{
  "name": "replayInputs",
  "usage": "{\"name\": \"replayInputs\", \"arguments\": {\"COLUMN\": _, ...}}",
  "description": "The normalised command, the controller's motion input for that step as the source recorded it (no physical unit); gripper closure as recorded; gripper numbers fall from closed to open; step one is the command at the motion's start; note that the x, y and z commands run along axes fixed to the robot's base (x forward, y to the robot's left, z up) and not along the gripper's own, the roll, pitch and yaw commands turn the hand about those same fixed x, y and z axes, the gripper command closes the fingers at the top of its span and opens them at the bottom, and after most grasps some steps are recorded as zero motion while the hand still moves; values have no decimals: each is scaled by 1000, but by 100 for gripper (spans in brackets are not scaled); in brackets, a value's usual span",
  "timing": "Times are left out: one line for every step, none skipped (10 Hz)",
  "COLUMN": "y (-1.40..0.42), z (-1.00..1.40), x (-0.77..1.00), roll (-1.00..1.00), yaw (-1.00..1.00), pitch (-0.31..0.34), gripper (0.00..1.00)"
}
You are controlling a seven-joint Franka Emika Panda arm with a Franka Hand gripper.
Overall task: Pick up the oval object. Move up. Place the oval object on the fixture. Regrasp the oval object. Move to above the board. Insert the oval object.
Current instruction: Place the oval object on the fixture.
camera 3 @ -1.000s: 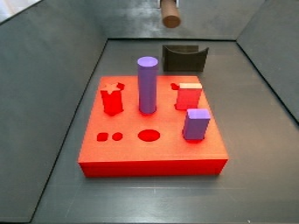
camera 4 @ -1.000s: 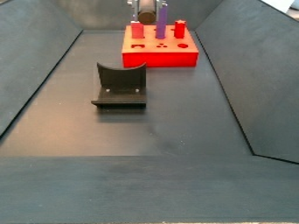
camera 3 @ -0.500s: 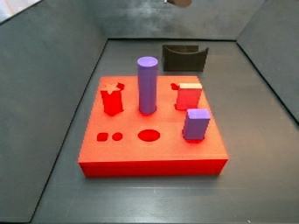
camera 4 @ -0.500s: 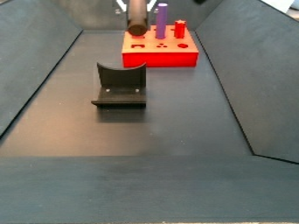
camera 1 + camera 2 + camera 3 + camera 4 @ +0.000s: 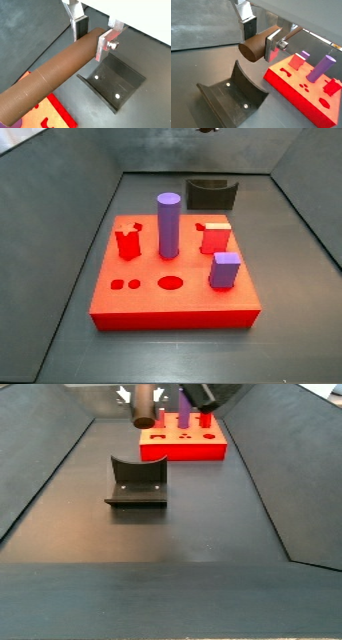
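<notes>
Dark grey floor with sloping grey walls encloses the workspace.

Pincer (image 5: 93,34): raised high above the floor; silver plates with dark pads clamped on the oval object, seen in both wrist views (image 5: 261,37).

Oval object (image 5: 57,77): brown rod held off the floor, long axis roughly level and crosswise to the fingers; one end pinched, the rest projecting free. A wrist view shows its rounded end face (image 5: 251,48). In a side view (image 5: 144,406) it hangs at the top edge, end tilted toward 6 o'clock.

Fixture (image 5: 136,483): on the floor, at 7 o'clock of the board; below the rod in both wrist views (image 5: 115,81).

Board (image 5: 171,269): red slab carrying a purple cylinder (image 5: 168,224); this view shows the cut-outs but almost nothing of pincer or rod.
</notes>
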Motion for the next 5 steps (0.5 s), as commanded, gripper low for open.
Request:
{"name": "replayInputs", "arguments": {"y": 44, "z": -10, "x": 247, "roll": -203, "yaw": -96, "pitch": 72, "gripper": 100}}
{"name": "replayInputs", "arguments": {"y": 46, "z": -12, "x": 170, "roll": -192, "yaw": -86, "pitch": 69, "gripper": 100}}
{"name": "replayInputs", "arguments": {"y": 66, "z": -1000, "x": 106, "roll": -1000, "yaw": -142, "pitch": -16, "gripper": 100}}
{"name": "replayInputs", "arguments": {"y": 71, "z": -1000, "x": 103, "roll": -1000, "yaw": -145, "pitch": -27, "gripper": 100}}
{"name": "replayInputs", "arguments": {"y": 75, "z": -1000, "x": 110, "roll": -1000, "yaw": -138, "pitch": -14, "gripper": 100}}
